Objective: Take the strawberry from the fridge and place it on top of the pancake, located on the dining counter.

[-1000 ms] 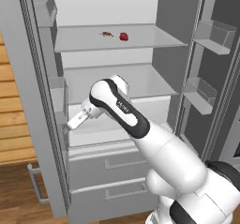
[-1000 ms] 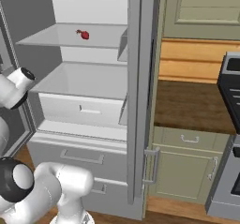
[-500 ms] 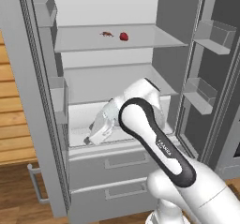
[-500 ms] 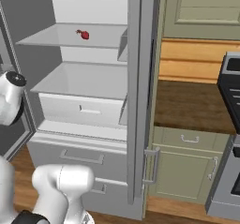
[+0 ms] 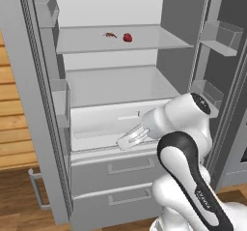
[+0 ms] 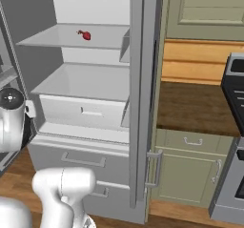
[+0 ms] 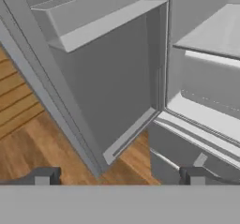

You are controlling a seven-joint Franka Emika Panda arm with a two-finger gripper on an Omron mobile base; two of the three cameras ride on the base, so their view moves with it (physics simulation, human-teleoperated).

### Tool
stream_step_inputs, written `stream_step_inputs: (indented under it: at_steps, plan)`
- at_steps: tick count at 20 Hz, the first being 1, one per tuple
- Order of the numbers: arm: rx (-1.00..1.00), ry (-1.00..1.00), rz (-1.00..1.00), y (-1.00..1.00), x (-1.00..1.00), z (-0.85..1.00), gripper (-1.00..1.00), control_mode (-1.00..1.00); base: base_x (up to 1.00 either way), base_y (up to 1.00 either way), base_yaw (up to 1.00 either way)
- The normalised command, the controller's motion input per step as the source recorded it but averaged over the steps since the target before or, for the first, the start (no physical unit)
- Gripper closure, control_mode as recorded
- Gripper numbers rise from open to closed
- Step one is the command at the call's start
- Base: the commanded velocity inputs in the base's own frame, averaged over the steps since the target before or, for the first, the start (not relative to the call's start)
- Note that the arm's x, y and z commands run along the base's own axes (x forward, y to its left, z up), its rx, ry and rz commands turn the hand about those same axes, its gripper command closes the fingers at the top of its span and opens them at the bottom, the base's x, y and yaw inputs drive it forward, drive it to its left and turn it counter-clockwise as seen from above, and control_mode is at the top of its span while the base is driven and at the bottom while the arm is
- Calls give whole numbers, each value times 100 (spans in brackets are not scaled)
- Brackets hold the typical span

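Note:
The fridge [image 5: 120,86] stands open with its white shelves nearly bare. A tiny red strawberry [image 5: 127,37] lies on the upper shelf, and the right base view has the strawberry [image 6: 86,36] at its top left. My gripper [image 5: 123,142] hangs well below it, in front of the white inner drawer, pointing down and left. In the hand view my gripper [image 7: 119,178] is open, its fingertips [image 7: 44,176] wide apart with nothing between them. They face the left door's inner side and the wooden floor. The pancake and the dining counter are out of view.
A thin brownish-red scrap [image 5: 110,34] lies just left of the berry. Door bins [image 5: 219,36] jut from the right door, and two lower drawers [image 5: 118,167] sit below my hand. Right of the fridge runs a dark worktop [image 6: 195,110] over green cabinets.
My arm has swung its elbow to the right. The open hand has moved right and down, from the fridge's left side to the front of the inner drawer. The strawberry has not moved.

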Motion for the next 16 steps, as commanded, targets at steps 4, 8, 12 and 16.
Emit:
stream_step_inputs:
  at_steps: [4,8,12,16]
  plan:
    - [0,0,-52,-86,-21,0,-100,-100,0,0,0]
    - [-1,0,-41,-88,-12,-37,-100,-100,0,0,0]
    - [-4,0,-23,-57,-2,-69,-100,-100,0,0,0]
    - [0,2,-8,-18,0,-43,-100,-100,0,0,0]
